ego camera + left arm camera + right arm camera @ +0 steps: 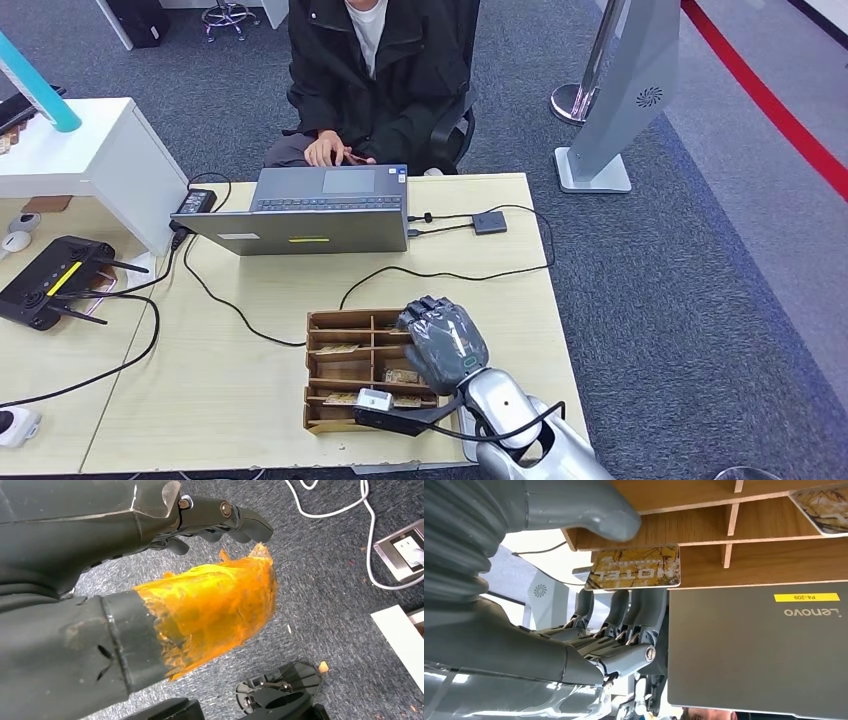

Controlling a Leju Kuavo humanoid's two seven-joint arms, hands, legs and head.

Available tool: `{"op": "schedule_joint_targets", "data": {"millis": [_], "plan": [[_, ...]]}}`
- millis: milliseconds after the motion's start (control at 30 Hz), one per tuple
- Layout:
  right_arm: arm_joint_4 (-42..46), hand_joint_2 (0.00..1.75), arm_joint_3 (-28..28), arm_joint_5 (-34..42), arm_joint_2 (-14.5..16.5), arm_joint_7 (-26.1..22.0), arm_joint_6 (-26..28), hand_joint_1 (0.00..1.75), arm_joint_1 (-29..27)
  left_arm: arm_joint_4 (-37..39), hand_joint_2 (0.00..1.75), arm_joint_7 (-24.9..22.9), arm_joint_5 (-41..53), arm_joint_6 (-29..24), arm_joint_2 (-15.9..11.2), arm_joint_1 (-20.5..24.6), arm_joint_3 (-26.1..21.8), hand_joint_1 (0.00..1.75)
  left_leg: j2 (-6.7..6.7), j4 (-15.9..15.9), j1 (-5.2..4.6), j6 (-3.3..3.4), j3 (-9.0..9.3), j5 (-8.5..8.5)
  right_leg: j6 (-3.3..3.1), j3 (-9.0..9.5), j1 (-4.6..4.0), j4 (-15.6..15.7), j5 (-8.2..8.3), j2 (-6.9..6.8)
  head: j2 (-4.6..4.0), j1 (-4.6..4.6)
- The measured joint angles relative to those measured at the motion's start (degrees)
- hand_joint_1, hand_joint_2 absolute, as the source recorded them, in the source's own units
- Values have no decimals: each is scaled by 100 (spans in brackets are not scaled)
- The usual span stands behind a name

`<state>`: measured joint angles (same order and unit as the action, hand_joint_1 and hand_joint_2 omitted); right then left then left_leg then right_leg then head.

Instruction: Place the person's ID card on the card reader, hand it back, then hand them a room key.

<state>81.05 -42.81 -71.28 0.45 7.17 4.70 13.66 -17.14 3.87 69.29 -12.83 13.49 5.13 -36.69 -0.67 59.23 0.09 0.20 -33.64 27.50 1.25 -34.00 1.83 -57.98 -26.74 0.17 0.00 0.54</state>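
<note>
A wooden tray (322, 372) with divided compartments holds several gold hotel key cards near the table's front edge. My right hand (443, 340) hovers over the tray's right side. In the right wrist view one key card (634, 568) marked HOTEL lies in a compartment between my thumb (589, 510) and my fingers (624, 612), with a gap on both sides. A small dark card reader (489, 222) sits wired beside the grey laptop (320, 212). The person (375, 70) sits behind the laptop, a hand (328, 150) at the table edge. My left hand (150, 605) hangs over the floor holding nothing, its thumb wrapped in orange tape.
Black cables (240, 312) run across the table between the laptop and the tray. A black router (50, 278) and a white shelf (95, 150) stand at the left. A grey stand (610, 110) rises from the carpet at the right. A floor socket (402, 552) lies below my left hand.
</note>
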Motion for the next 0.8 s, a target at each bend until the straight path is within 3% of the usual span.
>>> {"op": "schedule_joint_targets", "data": {"millis": [100,200,800], "plan": [[-7,175,-1,-3,15,0,-20,154,14,-1,0,-2,7,1,1,0,4,0,0,0,0,0,0,0,0,0,0,0,0,0,0,-1],[-13,175,1,-5,30,7,-30,168,38,-5,0,-9,15,3,7,0,10,0,0,0,0,0,0,0,0,0,0,0,0,0,0,-1],[-31,175,0,-25,52,13,-30,173,79,-55,0,-17,17,14,46,0,90,0,0,0,0,0,0,0,0,0,0,0,0,0,0,-1]]}}
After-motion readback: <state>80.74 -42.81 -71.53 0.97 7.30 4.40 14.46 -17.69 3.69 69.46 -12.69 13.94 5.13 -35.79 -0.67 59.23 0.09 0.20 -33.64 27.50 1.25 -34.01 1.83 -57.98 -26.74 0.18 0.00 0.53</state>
